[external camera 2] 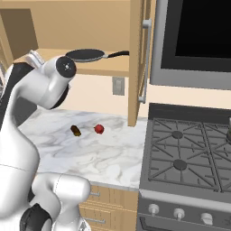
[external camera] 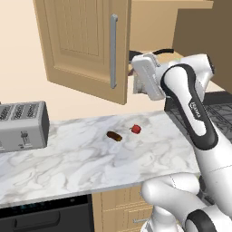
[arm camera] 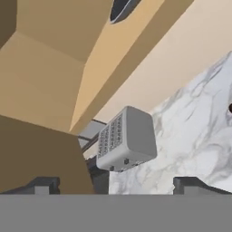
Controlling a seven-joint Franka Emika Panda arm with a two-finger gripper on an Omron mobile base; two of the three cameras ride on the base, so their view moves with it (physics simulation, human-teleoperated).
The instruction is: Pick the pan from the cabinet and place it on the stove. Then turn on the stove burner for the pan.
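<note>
The pan (external camera 2: 86, 55) is sitting on the cabinet (external camera 2: 135, 67) shelf in the right base view, handle pointing toward the stove (external camera 2: 189, 155). In the left base view, the arm is reaching up beside the open door, over the counter (external camera: 81, 158). In the hand view, the pincer (arm camera: 118, 185) is standing wide open, holding nothing. Judging by this, the reach is underway; next, the pincer needs lining up on the handle.
</note>
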